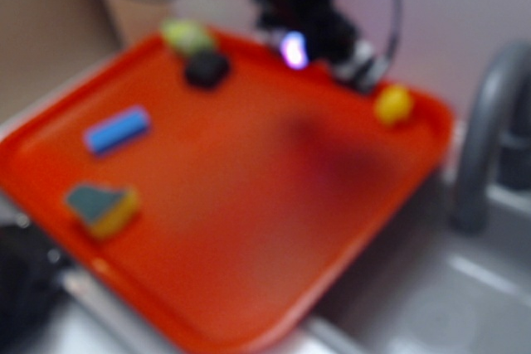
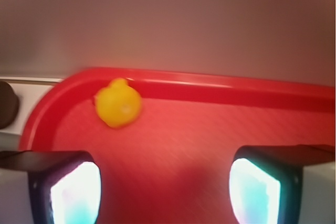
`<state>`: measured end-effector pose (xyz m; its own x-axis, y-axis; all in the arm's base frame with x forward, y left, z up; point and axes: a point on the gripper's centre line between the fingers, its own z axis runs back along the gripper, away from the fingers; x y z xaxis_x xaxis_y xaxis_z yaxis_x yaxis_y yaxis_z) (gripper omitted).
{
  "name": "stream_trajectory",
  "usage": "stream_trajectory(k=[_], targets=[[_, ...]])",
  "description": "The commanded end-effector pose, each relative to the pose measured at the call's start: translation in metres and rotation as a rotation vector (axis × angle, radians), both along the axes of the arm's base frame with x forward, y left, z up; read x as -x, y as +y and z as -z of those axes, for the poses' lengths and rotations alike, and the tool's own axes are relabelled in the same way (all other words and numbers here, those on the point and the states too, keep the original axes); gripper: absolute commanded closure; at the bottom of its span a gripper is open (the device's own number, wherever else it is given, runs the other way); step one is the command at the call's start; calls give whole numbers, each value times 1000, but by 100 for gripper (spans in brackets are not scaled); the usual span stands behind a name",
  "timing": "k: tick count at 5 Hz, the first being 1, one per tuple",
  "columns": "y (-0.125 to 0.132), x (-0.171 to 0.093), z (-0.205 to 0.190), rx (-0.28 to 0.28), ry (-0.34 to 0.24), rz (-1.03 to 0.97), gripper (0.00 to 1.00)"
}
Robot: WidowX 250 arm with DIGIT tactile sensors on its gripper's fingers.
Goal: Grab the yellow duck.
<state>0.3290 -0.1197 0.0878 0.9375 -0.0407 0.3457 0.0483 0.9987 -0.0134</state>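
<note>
The yellow duck [image 1: 393, 104] is a small rounded bright yellow toy at the far right corner of the red tray [image 1: 249, 205]. In the wrist view the duck [image 2: 118, 104] sits by the tray's curved rim [image 2: 210, 85], ahead and left of centre. My gripper [image 1: 358, 68] hovers at the tray's back edge, just left of the duck and apart from it. In the wrist view the gripper [image 2: 165, 190] is open and empty, its two fingers [image 2: 73, 192] wide apart with bare tray between them.
On the tray are a black block [image 1: 207, 68], a yellow-green plush toy [image 1: 187, 36], a blue block [image 1: 117, 129] and a yellow sponge with a dark green top [image 1: 103, 206]. A grey faucet [image 1: 485, 138] and a sink stand to the right.
</note>
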Motion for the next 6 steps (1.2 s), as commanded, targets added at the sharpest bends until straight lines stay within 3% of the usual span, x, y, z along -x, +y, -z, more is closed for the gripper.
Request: stream_trajectory(k=[1,2,4,5,6], targets=[[-22,-26,-1,-8,-78,50,0],[-35,-32,13,76,-71,95,0],[-65,-43,30,44,-53,134,0],[-65,-48,40,15,-56,112,100],[-62,-38,36,11,-65,96,100]])
